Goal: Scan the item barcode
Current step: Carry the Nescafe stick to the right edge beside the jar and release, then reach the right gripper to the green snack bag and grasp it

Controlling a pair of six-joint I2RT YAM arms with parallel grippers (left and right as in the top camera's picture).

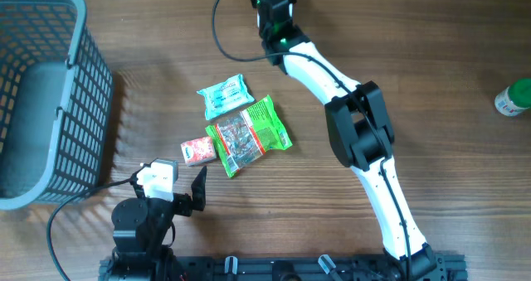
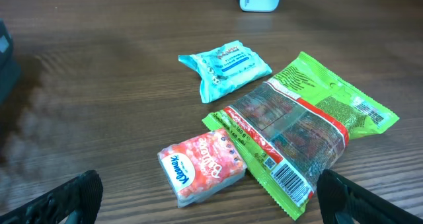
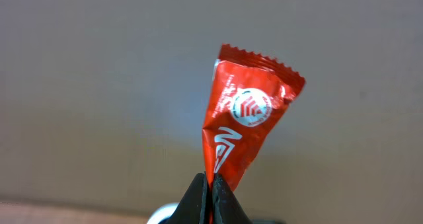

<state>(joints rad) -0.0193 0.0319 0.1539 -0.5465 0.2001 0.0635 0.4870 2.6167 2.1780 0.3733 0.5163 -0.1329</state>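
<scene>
Right wrist view: right claw (image 3: 210, 197) pinched shut on the bottom corner of a glossy red sachet (image 3: 248, 128) that stands upright, with a zigzag top edge and a round white logo. Left claw (image 2: 211, 204) gapes wide.

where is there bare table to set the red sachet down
The widest bare wood lies between the right arm and the green-capped bottle. A narrower strip runs between the basket and the tissue pack. The centre is crowded: the tissue pack, green bag and blue packet bunch together.

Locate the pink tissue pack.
Overhead view, left of centre: the tissue pack lies against the left end of the green bag, near the blue packet.
</scene>
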